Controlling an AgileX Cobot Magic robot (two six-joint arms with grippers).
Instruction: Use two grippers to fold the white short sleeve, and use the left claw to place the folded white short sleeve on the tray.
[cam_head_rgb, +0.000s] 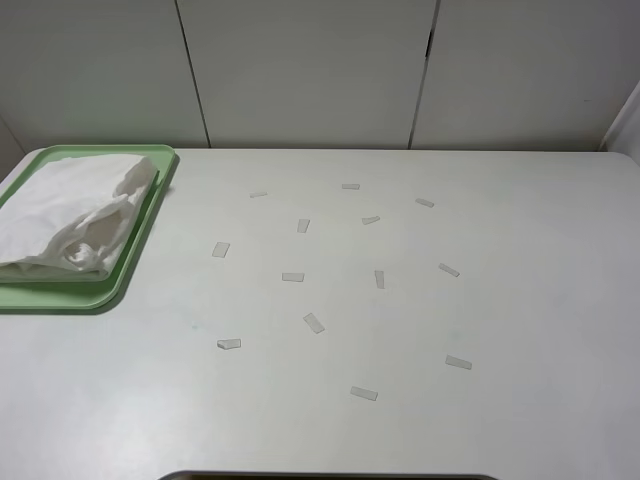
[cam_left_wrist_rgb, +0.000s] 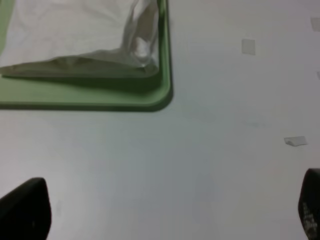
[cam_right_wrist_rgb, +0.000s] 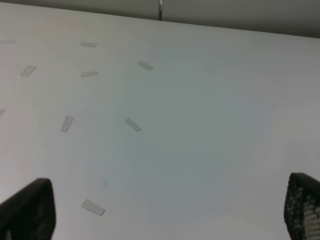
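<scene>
At the far left of the white table (cam_head_rgb: 520, 300), the pale green tray (cam_head_rgb: 118, 282) is seen lying flat, and the folded white short sleeve (cam_head_rgb: 70, 215) is laid on it, bunched and wrinkled along the edge that faces the middle of the table, where it reaches the tray's rim. In the left wrist view the same tray corner (cam_left_wrist_rgb: 162, 97) is shown with the shirt (cam_left_wrist_rgb: 75, 35) resting inside it, and the left gripper (cam_left_wrist_rgb: 165, 212) is seen well apart from the tray, above bare tabletop, its two dark fingertips (cam_left_wrist_rgb: 25, 210) spread wide with nothing between them. Across the middle of the table, small pale tape strips (cam_head_rgb: 314, 322) are scattered, each lying flat and apart from the others. In the right wrist view the right gripper (cam_right_wrist_rgb: 165, 212) is likewise shown spread wide and empty above the tabletop, with several tape strips (cam_right_wrist_rgb: 132, 124) lying beyond its fingertips (cam_right_wrist_rgb: 30, 210). Neither arm is visible in the high exterior view.
</scene>
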